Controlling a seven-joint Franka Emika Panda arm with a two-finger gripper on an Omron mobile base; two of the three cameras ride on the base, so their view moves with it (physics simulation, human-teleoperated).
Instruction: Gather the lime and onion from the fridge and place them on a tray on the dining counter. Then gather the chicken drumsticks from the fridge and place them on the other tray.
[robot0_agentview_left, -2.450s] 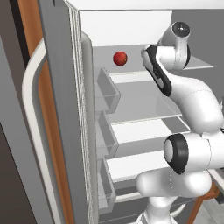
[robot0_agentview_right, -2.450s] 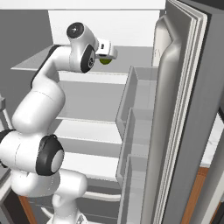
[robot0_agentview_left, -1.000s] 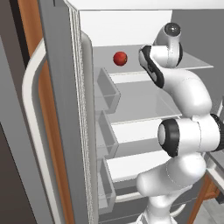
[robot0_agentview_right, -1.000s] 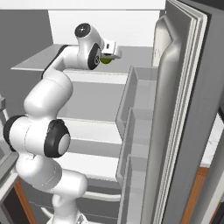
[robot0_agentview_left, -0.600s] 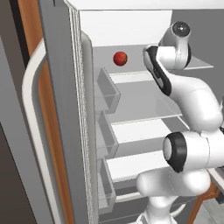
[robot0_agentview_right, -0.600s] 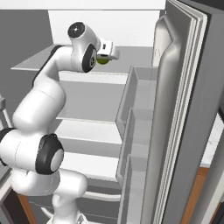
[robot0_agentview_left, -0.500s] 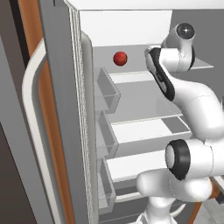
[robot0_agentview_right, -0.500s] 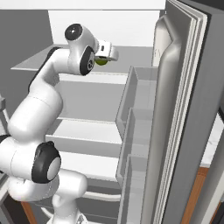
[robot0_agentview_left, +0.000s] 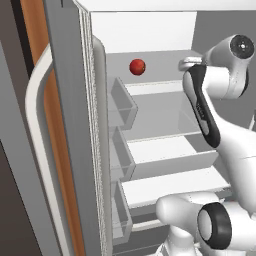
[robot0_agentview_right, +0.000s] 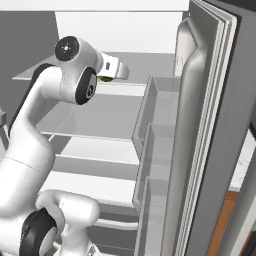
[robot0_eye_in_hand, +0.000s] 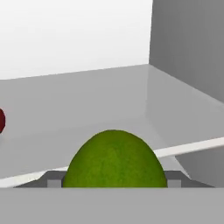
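Note:
The lime (robot0_eye_in_hand: 113, 157) is a bright-green ball wedged between my two dark fingertips, so my gripper (robot0_eye_in_hand: 113, 182) is shut on it. It hangs just in front of the top shelf's white front edge (robot0_eye_in_hand: 197, 146). From the right base view the lime (robot0_agentview_right: 104, 78) peeks out green under my hand at the top shelf of the open fridge (robot0_agentview_right: 210, 150). The dark-red onion (robot0_agentview_left: 137, 66) rests further back on that same shelf, to my hand's left, and shows as a red sliver, the onion (robot0_eye_in_hand: 1, 120), at the hand view's left edge.
Door bins (robot0_agentview_left: 122, 102) line the left door with its curved white handle (robot0_agentview_left: 35, 150). More bins (robot0_agentview_right: 152, 130) hang on the right door. White shelves (robot0_agentview_left: 165, 150) sit below the top one, and a grey side wall (robot0_eye_in_hand: 188, 52) stands close on the right.
My arm has drawn back toward me, pulling the hand out from the top shelf with the lime still between the fingers. The onion has not moved.

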